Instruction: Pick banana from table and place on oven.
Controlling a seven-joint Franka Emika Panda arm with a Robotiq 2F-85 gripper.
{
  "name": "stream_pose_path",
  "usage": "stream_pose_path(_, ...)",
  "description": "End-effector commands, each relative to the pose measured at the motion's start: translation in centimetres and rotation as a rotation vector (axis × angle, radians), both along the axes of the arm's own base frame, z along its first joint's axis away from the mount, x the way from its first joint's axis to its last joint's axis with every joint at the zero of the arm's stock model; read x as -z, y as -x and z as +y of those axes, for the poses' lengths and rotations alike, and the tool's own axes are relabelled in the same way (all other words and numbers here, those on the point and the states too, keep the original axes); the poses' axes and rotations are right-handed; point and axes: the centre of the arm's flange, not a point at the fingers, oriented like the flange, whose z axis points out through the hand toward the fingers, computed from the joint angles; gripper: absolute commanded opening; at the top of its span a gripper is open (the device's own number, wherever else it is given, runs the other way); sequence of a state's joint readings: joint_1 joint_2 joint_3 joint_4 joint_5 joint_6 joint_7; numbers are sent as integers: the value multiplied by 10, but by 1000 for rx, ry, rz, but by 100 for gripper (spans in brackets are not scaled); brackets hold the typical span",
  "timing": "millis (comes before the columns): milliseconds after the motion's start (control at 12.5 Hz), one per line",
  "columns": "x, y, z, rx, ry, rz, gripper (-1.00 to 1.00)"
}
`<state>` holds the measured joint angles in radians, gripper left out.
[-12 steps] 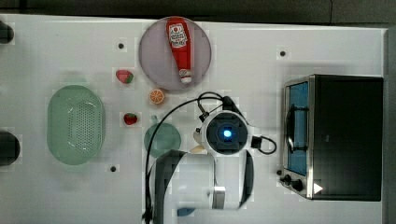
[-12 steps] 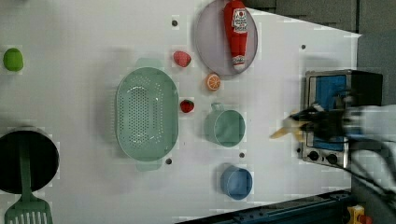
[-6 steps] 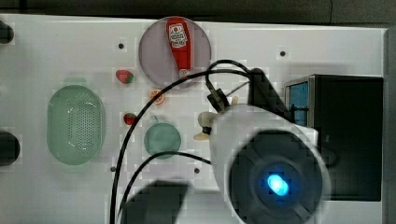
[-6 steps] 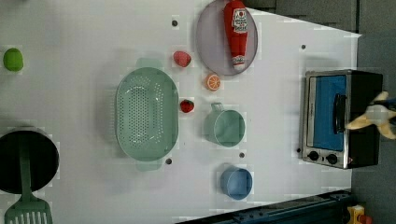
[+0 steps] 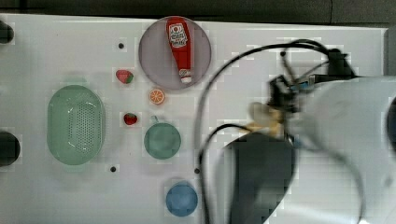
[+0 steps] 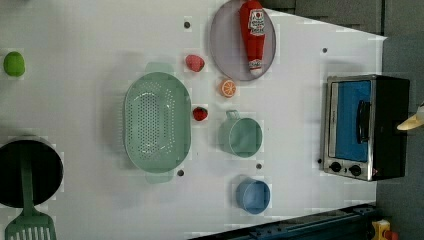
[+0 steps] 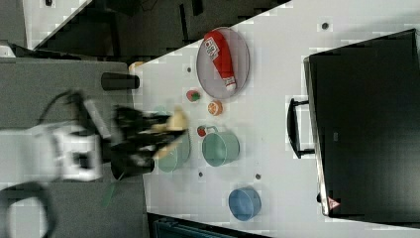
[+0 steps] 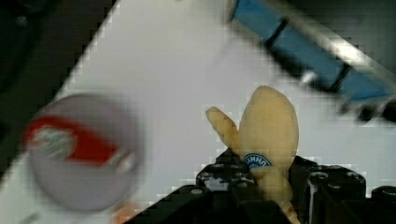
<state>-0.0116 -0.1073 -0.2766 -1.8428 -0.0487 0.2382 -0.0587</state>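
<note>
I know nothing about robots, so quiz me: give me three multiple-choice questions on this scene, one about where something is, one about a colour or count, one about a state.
1. Where does the ketchup bottle lie?
A. on the grey round plate
B. in the green colander
C. on the oven

2. What colour is the small bowl near the table edge?
A. red
B. blue
C. yellow

3. What is the state of the banana?
A. lying on the table
B. resting on the oven
C. held in the gripper, off the table

Answers:
1. A, the left view shows the red bottle lying across the plate.
2. B, the left view shows a blue bowl below the green mug.
3. C, the wrist view shows the black fingers closed on the banana's stem end, with the table and oven far beyond it.
</note>
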Motion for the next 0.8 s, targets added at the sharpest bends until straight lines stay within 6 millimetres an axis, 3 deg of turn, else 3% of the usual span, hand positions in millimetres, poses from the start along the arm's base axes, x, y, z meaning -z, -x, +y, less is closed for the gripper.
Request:
stream_pose_path(80, 31, 12, -90, -115, 36, 79, -48)
stream_pose_path(400, 68, 23, -179, -171, 130, 52, -48)
stream_pose_path(560, 99, 29, -203, -180, 109, 88, -48)
stream_pose_path(800, 137, 30, -223, -149, 31, 62, -48)
